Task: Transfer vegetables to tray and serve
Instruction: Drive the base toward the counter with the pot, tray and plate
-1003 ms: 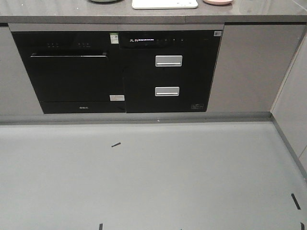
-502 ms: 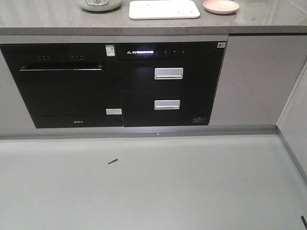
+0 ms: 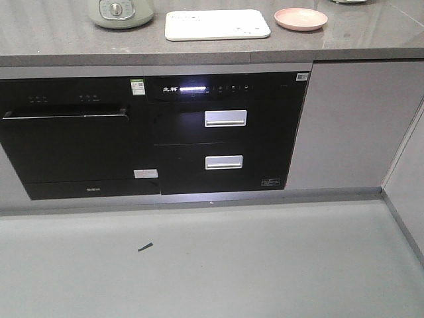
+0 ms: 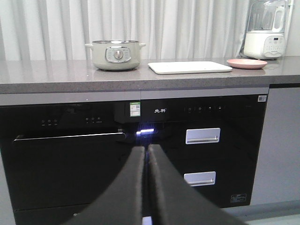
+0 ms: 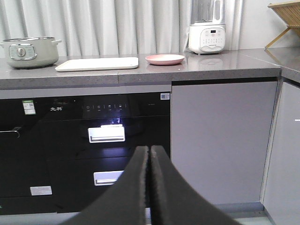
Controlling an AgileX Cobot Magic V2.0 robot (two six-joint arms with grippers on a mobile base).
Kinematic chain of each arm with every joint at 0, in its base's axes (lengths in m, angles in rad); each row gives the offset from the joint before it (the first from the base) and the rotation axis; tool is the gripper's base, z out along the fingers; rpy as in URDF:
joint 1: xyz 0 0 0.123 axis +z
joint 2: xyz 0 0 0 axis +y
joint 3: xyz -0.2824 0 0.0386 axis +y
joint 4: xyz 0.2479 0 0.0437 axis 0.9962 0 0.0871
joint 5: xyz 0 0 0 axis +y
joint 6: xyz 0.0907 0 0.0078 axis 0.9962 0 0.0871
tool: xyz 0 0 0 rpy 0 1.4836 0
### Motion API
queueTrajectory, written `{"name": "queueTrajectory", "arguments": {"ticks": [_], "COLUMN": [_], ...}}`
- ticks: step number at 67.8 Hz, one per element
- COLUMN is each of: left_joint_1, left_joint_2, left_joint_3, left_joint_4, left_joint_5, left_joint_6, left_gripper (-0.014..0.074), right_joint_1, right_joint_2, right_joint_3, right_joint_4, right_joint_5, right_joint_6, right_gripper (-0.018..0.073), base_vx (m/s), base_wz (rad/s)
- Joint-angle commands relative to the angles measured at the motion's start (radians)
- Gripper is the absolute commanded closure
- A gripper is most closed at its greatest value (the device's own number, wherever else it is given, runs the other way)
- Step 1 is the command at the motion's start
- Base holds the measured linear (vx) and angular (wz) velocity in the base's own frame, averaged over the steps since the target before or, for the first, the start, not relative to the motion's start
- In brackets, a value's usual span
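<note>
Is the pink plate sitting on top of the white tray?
No, the pink plate sits on the grey counter beside the white tray, with a gap of bare counter between them.

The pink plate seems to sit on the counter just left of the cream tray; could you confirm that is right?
Not quite: in the right wrist view the pink plate sits on the counter just right of the cream tray, not left of it.
</note>
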Motion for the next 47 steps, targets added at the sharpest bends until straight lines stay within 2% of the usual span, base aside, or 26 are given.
{"name": "queueTrajectory", "arguments": {"ticks": [1, 47], "left_joint_1": [0.0, 0.0], "left_joint_2": [-0.014, -0.014], "left_joint_3": [0.027, 0.027], "left_joint_4": [-0.003, -0.003], "left_joint_5": [-0.073, -0.073], "left_joint_6": [-0.009, -0.009], "left_gripper": [0.0602, 0.0602], "right_joint_1": [-0.003, -0.003], "right_joint_2": [-0.008, -0.008], "right_joint_3": [0.016, 0.016], "right_joint_4": [-0.008, -0.008], "right_joint_5": [-0.077, -0.077], "right_joint_6": [-0.007, -0.007], "right_gripper": [0.0565, 0.0565], "base_vx": [0.23, 0.21], "base_wz": [-0.08, -0.09]}}
